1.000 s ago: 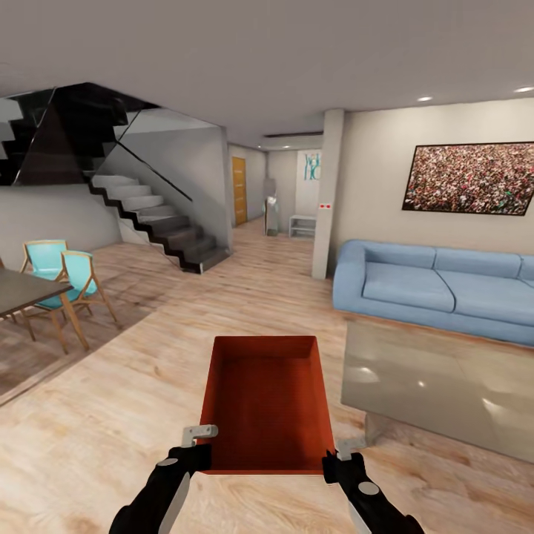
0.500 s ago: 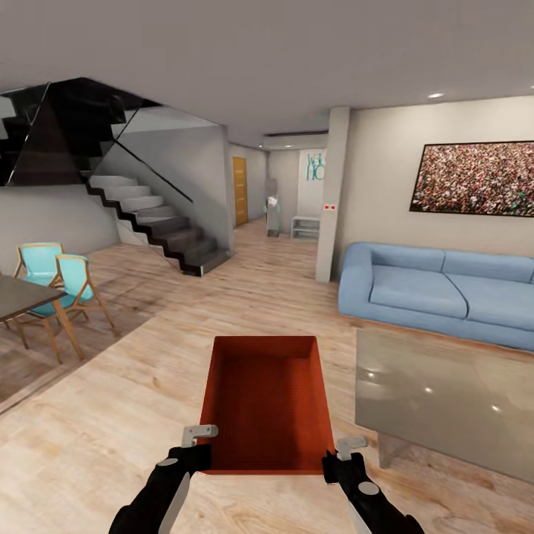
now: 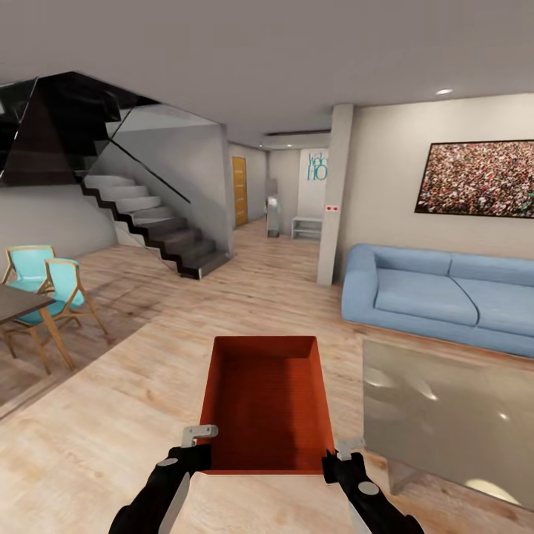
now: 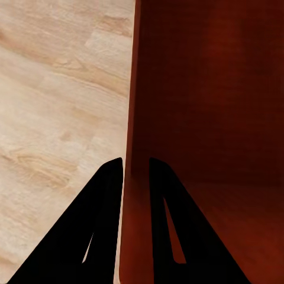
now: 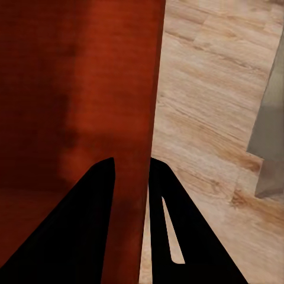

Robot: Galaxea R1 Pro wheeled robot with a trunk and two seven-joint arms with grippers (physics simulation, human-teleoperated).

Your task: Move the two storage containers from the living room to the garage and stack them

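Living-room planks stretch ahead to the hallway, and you're carrying one bin [image 3: 267, 404] out front, left gripper [image 3: 194, 440] and right gripper [image 3: 343, 454] each clenched on a side wall. Transport step, I'd say; next, steer between stairs [image 3: 159, 226] and sofa [image 3: 437, 295].

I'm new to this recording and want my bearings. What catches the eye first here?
An orange-red storage container sits front and centre, carried over light wood floor, with the left tool and right tool each clamped on a side wall. A blue sofa stands at right, dark stairs at left.
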